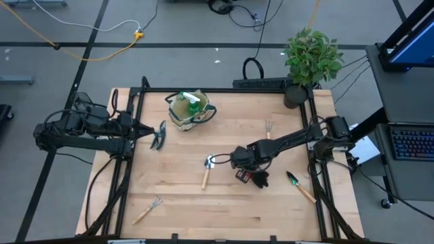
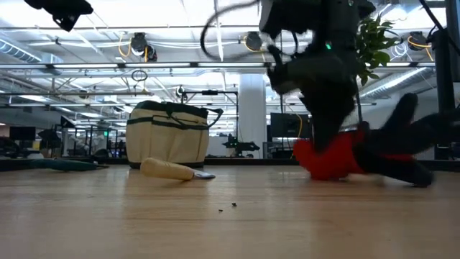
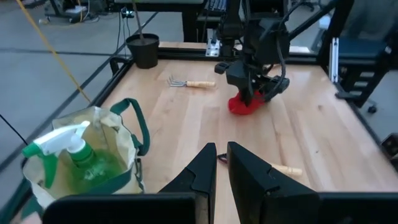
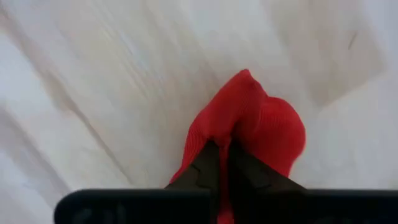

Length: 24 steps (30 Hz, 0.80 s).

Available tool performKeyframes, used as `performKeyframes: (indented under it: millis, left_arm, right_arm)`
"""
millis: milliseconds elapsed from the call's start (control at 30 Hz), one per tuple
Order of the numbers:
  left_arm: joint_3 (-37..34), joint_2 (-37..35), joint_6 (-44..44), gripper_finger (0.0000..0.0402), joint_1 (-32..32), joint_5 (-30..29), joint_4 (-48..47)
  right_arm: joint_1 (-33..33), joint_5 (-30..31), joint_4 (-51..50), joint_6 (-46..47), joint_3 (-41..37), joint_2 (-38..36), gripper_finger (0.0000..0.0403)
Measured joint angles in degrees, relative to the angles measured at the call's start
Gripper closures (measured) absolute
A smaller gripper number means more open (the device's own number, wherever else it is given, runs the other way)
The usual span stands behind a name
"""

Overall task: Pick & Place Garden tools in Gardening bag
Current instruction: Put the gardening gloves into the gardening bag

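Pale wooden table [image 1: 230,203], industrial hall

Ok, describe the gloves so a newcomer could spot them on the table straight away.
Start at the potted plant by the table's far right corner and follow the right arm inward to its hand, shut low near the table's middle. The red-black gloves lie crumpled there, pinched by that hand. They are the only soft red thing; the neighbours are rigid wooden-handled tools.

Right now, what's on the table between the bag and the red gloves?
In the high view, the silver trowel lies between the gardening bag and the red gloves.
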Motion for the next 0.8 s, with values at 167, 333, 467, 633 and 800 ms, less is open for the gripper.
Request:
performKeyframes:
  millis: [167,333,467,633,800]
  left_arm:
    - [0.0,0.0,-8.1,0.0355,0.0,0.0,0.2]
    - [0.0,0.0,-12.5,0.0355,0.0,0.0,2.8]
    - [0.0,0.2,-12.5,0.0355,0.0,0.0,7.6]
    - [0.0,2.6,-12.5,0.0355,0.0,0.0,15.4]
    - [0.0,8.6,-11.9,0.0355,0.0,0.0,23.2]
  right_arm:
    - [-0.7,0.4,6.6,-0.3,1.2,-6.6,0.04]
    - [-2.8,2.9,17.9,-2.6,1.2,-12.7,0.04]
    - [-5.5,3.2,30.2,-6.8,1.2,-15.2,0.04]
    - [-9.1,2.4,46.8,-13.0,1.3,-15.3,0.0401]
    - [-12.0,-0.3,57.9,-17.9,1.3,-14.1,0.0401]
